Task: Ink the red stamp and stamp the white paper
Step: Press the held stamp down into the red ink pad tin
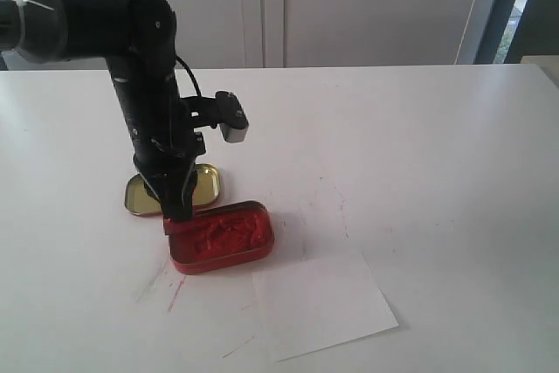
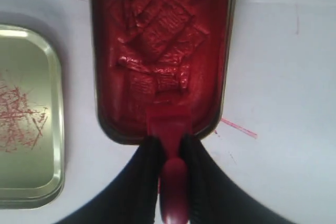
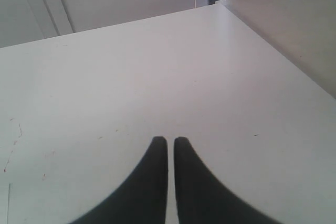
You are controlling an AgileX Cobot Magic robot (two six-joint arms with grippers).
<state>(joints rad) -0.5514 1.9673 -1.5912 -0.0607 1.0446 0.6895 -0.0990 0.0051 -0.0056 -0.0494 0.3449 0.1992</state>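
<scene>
We've got the left gripper [image 2: 169,144] pinching the red stamp [image 2: 169,121] by its knob, block above the ink tin [image 1: 229,233] at the gripper-side end. Gold lid [image 1: 203,183] at the tin's 10 o'clock. White paper [image 1: 323,303] just beside at 4 o'clock. Right gripper [image 3: 170,142] jaws nearly pressed together, empty, above the table [image 3: 157,77].

lid [image 1: 140,196] beside tin [image 1: 223,235], right tabletop [image 1: 437,155] open

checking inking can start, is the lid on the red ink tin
No, the gold lid lies upturned beside the ink tin, whose red ink is uncovered.
</scene>
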